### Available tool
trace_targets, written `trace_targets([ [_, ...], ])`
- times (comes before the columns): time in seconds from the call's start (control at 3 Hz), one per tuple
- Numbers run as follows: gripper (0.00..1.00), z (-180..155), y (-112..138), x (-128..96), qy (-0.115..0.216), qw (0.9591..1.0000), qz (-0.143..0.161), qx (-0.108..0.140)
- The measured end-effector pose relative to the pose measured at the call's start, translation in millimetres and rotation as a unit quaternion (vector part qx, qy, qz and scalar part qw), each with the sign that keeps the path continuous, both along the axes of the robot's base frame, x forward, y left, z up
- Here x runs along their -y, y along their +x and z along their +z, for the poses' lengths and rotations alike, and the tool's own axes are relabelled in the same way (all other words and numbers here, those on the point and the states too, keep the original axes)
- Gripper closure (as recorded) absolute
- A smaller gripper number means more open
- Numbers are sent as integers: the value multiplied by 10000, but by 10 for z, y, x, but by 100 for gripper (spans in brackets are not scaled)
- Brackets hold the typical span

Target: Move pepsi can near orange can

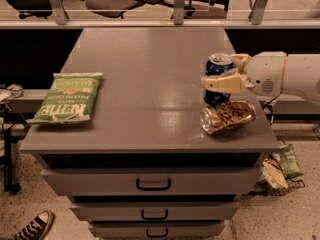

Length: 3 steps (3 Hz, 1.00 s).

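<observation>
The pepsi can (219, 66) stands upright at the right side of the grey cabinet top (150, 84), dark blue with a silver top. My gripper (222, 74) reaches in from the right and is opening around it, one cream finger (222, 82) across its front. The orange can (227, 117) lies on its side just in front of the pepsi can, near the front right corner, its silver top facing left. The two cans are almost touching.
A green chip bag (67, 97) lies flat at the left edge of the cabinet top. Drawers (152, 184) sit below the front edge. Snack bags (282, 166) lie on the floor at the right. Office chairs stand behind the rail at the back.
</observation>
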<state>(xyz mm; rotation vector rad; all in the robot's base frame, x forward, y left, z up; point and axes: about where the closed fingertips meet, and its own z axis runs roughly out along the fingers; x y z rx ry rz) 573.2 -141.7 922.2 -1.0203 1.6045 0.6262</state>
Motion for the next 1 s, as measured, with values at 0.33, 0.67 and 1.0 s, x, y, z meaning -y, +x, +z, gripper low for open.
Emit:
trace_targets([
  [0.33,8,-25,-63,-30,78,9999,88,-9],
  [0.67,0,-44,-112,-54,141,9998,146,-11],
  [1.0,0,-58,-134,-46,167,9998,122,1],
])
